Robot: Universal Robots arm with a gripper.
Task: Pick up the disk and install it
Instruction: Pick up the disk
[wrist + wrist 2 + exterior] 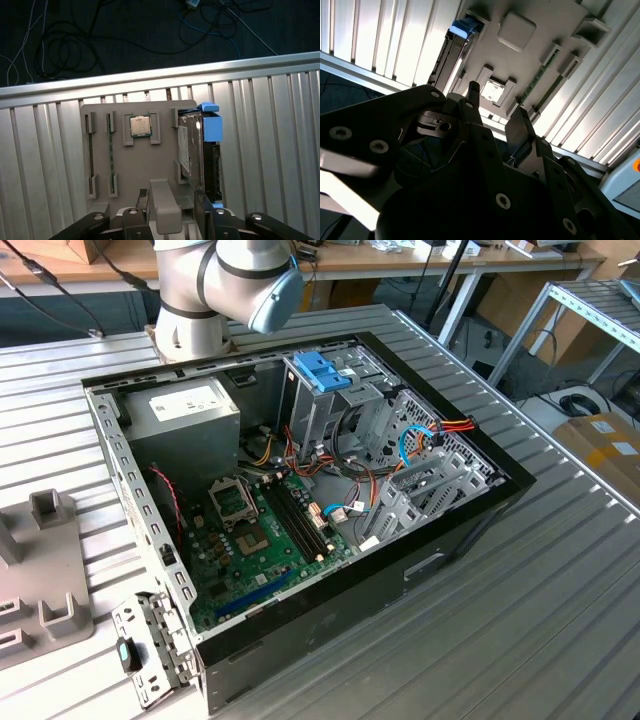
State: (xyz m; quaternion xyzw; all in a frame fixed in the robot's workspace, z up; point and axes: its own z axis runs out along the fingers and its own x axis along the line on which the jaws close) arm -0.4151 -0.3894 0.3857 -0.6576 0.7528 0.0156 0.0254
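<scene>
A: Where is the disk right now?

B: The disk (191, 150) stands on edge in a slot at one side of the grey holder (130, 170). Blue plastic runs along its rim, and its labelled face is turned toward the chip (140, 125) in the middle pocket. The holder lies on the slatted table (40, 165), close to the table's edge.

A: And the gripper?

B: The gripper (171, 196) hangs above the holder with its fingers spread and nothing between them. It is clear of the disk.

A: So the pickup is the step in hand. What would make it go well?

B: In the first wrist view the gap seems centred on a grey post of the holder, and one finger looks in line with the disk's edge. The arm would likely need a sideways shift so the fingers straddle the disk's two flat faces. A straight descent and a straight lift should keep it from jamming in the slot.

A: Any hazards?

B: The chip sits just beside the disk, so a crooked approach could knock it. The computer case (420, 570) lies well apart, lid off.
</scene>
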